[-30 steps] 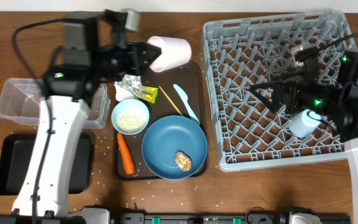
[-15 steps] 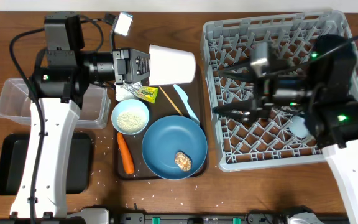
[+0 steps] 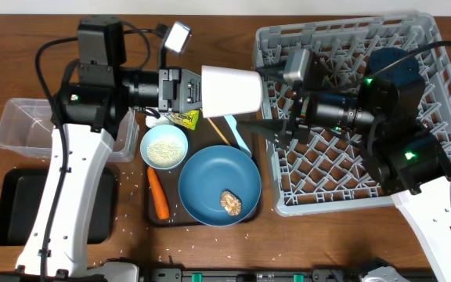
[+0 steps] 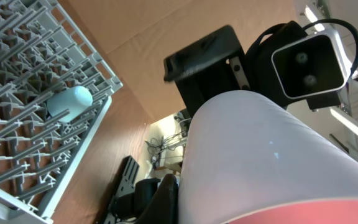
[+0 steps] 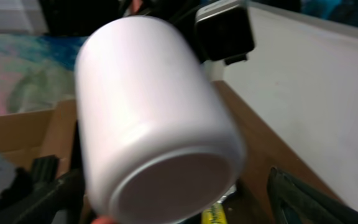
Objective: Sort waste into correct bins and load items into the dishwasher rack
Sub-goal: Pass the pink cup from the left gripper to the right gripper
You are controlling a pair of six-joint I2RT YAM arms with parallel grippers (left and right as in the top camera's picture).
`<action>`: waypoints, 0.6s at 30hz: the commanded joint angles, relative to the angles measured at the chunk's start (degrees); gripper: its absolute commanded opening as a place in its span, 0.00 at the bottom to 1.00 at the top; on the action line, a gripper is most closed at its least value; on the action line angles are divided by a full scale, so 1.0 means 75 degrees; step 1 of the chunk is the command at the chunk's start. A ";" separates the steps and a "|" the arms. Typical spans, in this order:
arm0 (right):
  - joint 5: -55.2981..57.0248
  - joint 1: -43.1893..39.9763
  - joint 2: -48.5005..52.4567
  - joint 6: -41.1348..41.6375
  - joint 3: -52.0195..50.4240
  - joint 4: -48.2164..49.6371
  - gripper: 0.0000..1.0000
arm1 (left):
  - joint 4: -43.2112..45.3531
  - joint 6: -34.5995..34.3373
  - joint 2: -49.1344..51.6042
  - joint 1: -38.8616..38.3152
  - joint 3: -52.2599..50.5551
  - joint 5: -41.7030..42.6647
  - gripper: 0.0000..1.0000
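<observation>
We are clamping our left gripper (image 3: 196,88) on the rim end of the pinkish-white cup (image 3: 232,92), holding it sideways in the air. Our right gripper (image 3: 255,97) is facing the cup's base with jaws wide open, one finger on each side, the dishwasher rack (image 3: 327,192) lying beneath and behind this hand.

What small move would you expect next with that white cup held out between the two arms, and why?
Probably the right gripper eases forward around the base of the pinkish-white cup, then shuts. The left gripper holds the cup sideways, its base pointing at the right gripper's open jaws, which flank the cup without gripping it.
</observation>
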 commanded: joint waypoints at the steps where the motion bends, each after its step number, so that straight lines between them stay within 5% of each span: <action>1: 0.0557 0.0038 0.0067 -0.0058 -0.0006 0.0041 0.88 | 0.0017 -0.0154 -0.0152 0.0003 0.0067 0.0210 0.06; 18: -0.1862 -0.0289 0.0067 -0.0568 -0.0006 0.0323 0.93 | 0.0131 -0.0615 -0.0813 0.0017 0.0067 0.0210 0.06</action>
